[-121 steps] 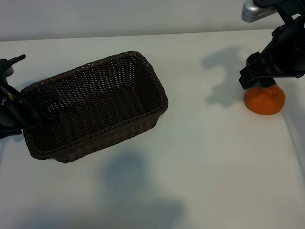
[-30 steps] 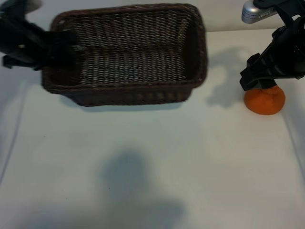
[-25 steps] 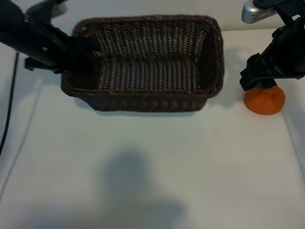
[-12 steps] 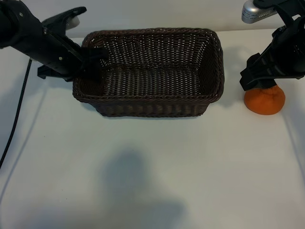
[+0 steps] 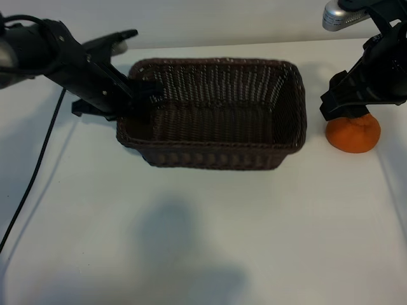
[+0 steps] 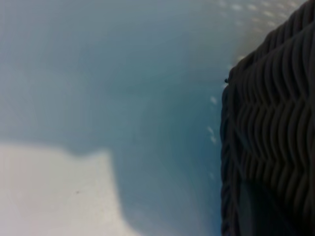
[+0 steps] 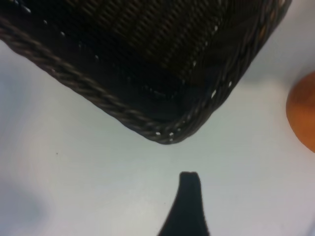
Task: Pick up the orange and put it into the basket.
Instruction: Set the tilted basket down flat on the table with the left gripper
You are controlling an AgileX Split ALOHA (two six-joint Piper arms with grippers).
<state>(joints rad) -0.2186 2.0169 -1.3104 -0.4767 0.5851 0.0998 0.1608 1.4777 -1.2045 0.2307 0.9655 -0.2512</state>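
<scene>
The dark brown wicker basket (image 5: 216, 114) stands at the table's middle back. My left gripper (image 5: 138, 96) is shut on the rim of its left end wall, and the weave of the basket (image 6: 275, 128) fills one side of the left wrist view. The orange (image 5: 353, 133) rests on the table just right of the basket. My right gripper (image 5: 345, 107) hangs open high above the table, off to the side of the orange, not closed on it. In the right wrist view one dark finger (image 7: 189, 196) shows, with the orange (image 7: 302, 118) at the edge and the basket (image 7: 172, 130) corner beyond.
The white table (image 5: 210, 241) stretches toward the near edge, crossed by a soft shadow. A black cable (image 5: 38, 171) trails from the left arm across the table's left side. A silver part of the right arm (image 5: 340, 14) sticks out at the top right.
The left arm has carried the basket rightward and farther back, bringing it close to the orange. The right arm and the orange have not moved.
</scene>
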